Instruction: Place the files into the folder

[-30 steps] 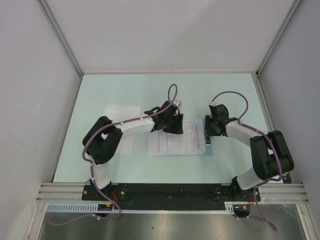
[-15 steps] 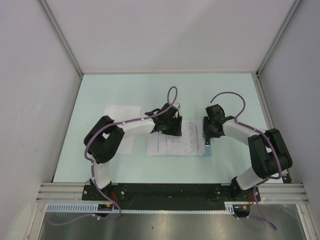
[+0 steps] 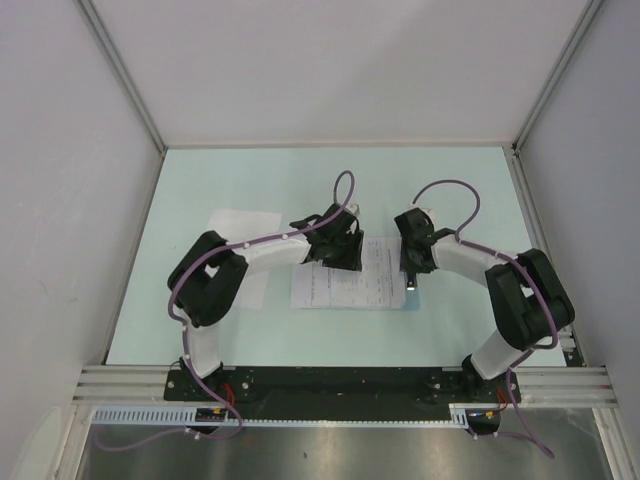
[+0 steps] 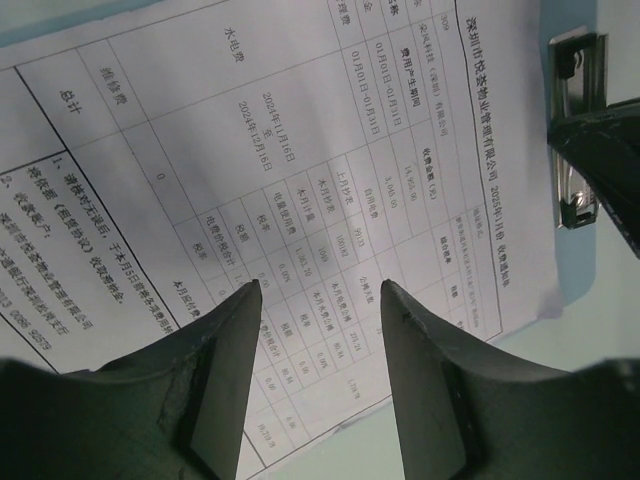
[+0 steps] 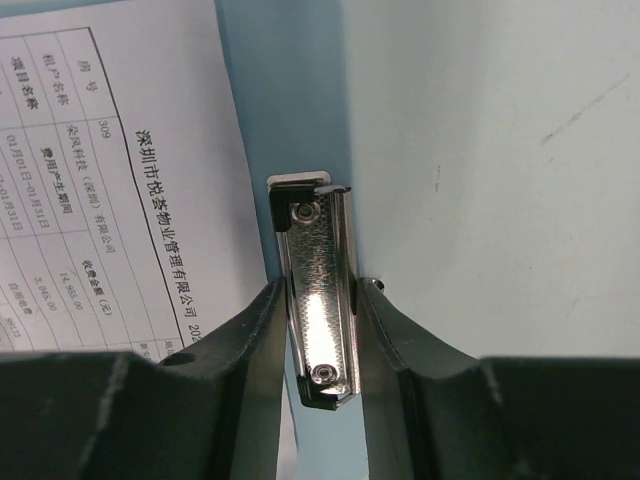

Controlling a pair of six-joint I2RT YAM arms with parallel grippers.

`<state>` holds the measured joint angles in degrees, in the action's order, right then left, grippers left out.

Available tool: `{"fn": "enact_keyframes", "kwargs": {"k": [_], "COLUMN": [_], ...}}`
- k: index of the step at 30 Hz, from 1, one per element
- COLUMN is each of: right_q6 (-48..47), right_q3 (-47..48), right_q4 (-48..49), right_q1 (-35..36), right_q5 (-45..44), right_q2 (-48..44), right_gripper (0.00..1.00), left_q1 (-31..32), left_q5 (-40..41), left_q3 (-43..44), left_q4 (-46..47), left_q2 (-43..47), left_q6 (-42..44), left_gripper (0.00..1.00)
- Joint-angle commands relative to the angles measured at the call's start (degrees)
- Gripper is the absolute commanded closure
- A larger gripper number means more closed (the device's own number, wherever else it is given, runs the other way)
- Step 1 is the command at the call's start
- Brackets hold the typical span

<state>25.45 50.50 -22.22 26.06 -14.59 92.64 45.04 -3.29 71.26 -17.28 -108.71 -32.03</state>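
My right tool (image 5: 322,292) is closed narrowly on a shiny rectangular metal clip (image 5: 318,260), with one finger against each long side. The clip's lower end shows between my fingers. The clip sits on a translucent pale-blue plastic folder (image 5: 285,90), which lies flat on the pale mint desk (image 5: 490,150).

My left tool (image 4: 320,290) hangs wide open over the white printed paper sheets (image 4: 300,150) beside the clip. I cannot tell whether its tips touch them, or whether the sheets lie inside the folder or on top of it.

A second white sheet (image 3: 240,222) lies farther left, half hidden under my left arm.
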Motion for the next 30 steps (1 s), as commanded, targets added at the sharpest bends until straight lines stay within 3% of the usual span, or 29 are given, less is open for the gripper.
{"fn": "enact_keyframes", "kwargs": {"k": [1, 4, 9, 13, 19, 30], "right_q6": [2.41, 2.24, 1.88, 2.32, 2.58, 5.48], "right_q3": [-1.11, -2.24, -5.58, -11.98, -15.34, -18.94], "right_q4": [-0.55, 1.03, 4.72, 12.18, 18.08, 25.20], "right_q1": [1.01, 1.09, 0.57, -5.30, -10.24, -13.05], "right_q5": [0.70, 1.40, 4.21, 16.73, 27.74, 34.01], "right_q2": [4.56, 4.57, 1.68, -3.42, -6.68, -5.72], "right_gripper": [0.78, 1.00, 1.00, 1.00, 1.00, 1.00], "left_q1": [-1.44, -1.88, -1.97, -1.97, -1.88, -0.39], "left_q5": [2.58, 3.11, 5.05, 5.31, 4.08, 0.48], "left_q3": [4.75, 5.81, 4.59, 3.71, 3.00, 5.73], "left_q4": [-2.31, -2.76, -1.97, -1.27, 0.13, -0.92], "left_q2": [-1.59, -4.75, -7.39, -8.10, -8.63, -11.09], "left_q6": [-1.45, -1.10, -1.28, -0.75, -0.23, 0.48], "left_gripper": [0.45, 0.46, 0.49, 0.50, 0.50, 0.48]}}
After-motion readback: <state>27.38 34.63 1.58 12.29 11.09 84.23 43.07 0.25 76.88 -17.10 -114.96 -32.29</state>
